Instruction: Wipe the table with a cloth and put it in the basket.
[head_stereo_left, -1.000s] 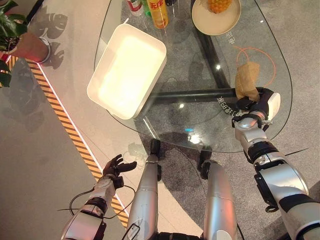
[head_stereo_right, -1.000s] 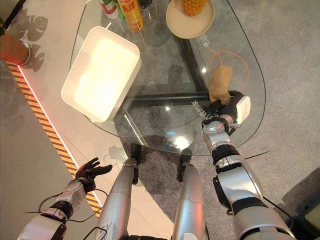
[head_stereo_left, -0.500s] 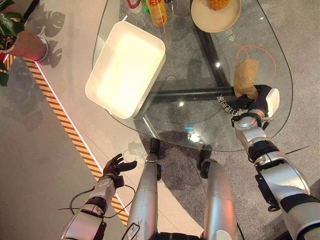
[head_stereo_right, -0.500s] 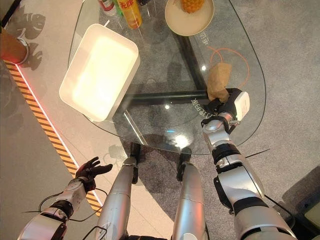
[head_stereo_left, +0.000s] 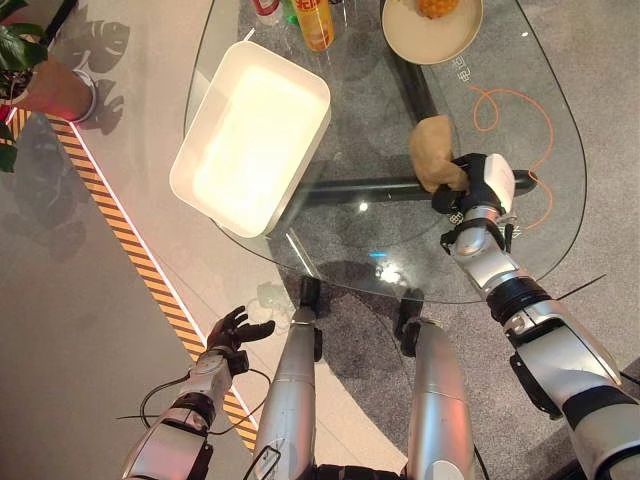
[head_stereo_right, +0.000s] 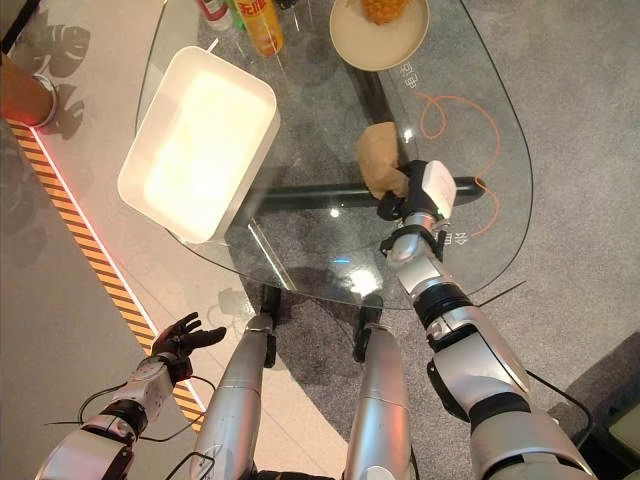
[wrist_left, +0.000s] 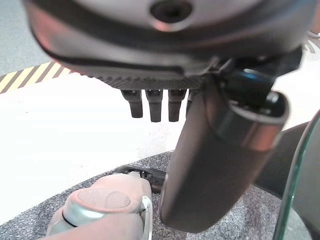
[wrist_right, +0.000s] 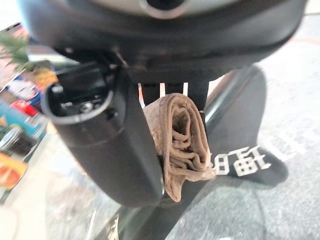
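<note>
Centrally on the table (head_stereo_left: 560, 120), the cloth (head_stereo_left: 432, 152) is pinched by the right hand (head_stereo_left: 470, 185); the left hand (head_stereo_left: 232, 332) is held low, fingers relaxed.

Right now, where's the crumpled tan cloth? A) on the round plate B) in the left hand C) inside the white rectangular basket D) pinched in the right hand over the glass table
D: the crumpled tan cloth sits pinched in the right hand over the glass table.

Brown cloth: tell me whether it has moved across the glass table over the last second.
Yes. The brown cloth, held by the right hand, has slid toward the robot's left, away from the orange cable loop and nearer the white basket.
</note>
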